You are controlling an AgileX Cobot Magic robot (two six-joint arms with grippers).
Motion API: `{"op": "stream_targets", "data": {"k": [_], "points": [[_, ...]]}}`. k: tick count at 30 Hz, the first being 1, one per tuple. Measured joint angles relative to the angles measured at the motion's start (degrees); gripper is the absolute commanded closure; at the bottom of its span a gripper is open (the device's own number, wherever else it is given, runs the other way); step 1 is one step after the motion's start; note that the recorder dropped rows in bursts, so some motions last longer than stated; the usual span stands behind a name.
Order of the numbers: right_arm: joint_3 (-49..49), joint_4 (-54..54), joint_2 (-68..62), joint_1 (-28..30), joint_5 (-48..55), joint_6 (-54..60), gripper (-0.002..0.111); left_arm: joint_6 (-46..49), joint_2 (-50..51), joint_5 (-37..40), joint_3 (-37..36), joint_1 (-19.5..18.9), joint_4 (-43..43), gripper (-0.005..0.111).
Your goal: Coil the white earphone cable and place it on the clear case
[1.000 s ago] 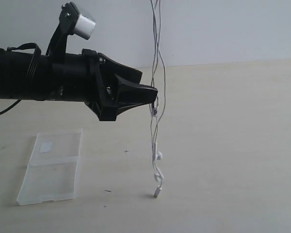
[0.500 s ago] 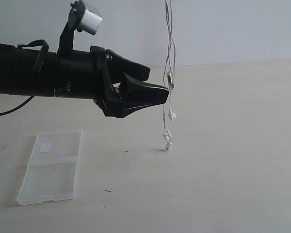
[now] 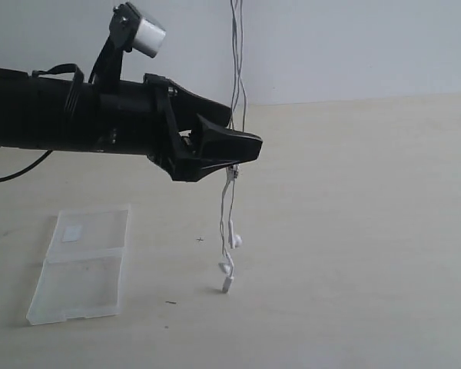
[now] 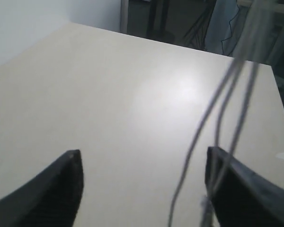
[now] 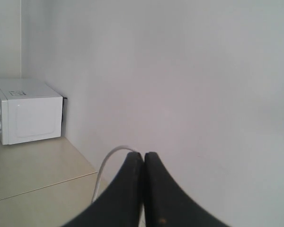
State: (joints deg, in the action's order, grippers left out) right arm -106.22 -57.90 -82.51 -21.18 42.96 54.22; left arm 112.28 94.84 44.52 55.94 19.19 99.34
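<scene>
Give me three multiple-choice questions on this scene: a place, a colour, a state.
1. Where is the clear case? A. on the table B. in a claw C. on a shelf
2. What colour is the earphone cable? A. black B. white C. red
3. How is the left claw? A. open B. shut on the cable C. shut on the case
Answers: A, it lies flat on the table; B, its hanging strands are white; A, its jaws stand wide apart.

The pale table (image 3: 369, 231) below me carries the case (image 3: 83, 265), lying open and flat, its sticker (image 3: 72, 234) half farther back. A few dark specks (image 3: 170, 302) lie beside it.
</scene>
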Motion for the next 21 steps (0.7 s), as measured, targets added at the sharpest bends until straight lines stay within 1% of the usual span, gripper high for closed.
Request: {"op": "stream_targets", "data": {"k": [1, 2, 3, 8, 16, 21], "points": [[0.0, 0.0, 0.0, 0.0, 0.0, 0.0, 0.108, -0.2, 0.4, 0.0, 0.1, 0.3, 0.1, 0.074], [0.0, 0.0, 0.0, 0.0, 0.0, 0.0, 0.108, -0.7, 1.0, -0.2, 0.5, 0.9, 0.1, 0.095], [0.0, 0.0, 0.0, 0.0, 0.0, 0.0, 0.108, -0.9, 1.4, -0.3, 0.7, 1.6, 0.1, 0.105], [0.0, 0.0, 0.0, 0.0, 0.0, -0.4, 0.108, -1.8, 2.0, -0.2, 0.9, 3.8, 0.1, 0.107], [0.0, 0.4, 0.0, 0.0, 0.0, -0.4, 0.108, -2.8, 0.7, -2.6, 0.9, 3.8, -0.3, 0.107], [0.0, 6.7, 1.4, 0.0, 0.4, -3.2, 0.108, -3.9, 0.1, -6.9, 1.0, 3.8, -0.8, 0.107]]}}
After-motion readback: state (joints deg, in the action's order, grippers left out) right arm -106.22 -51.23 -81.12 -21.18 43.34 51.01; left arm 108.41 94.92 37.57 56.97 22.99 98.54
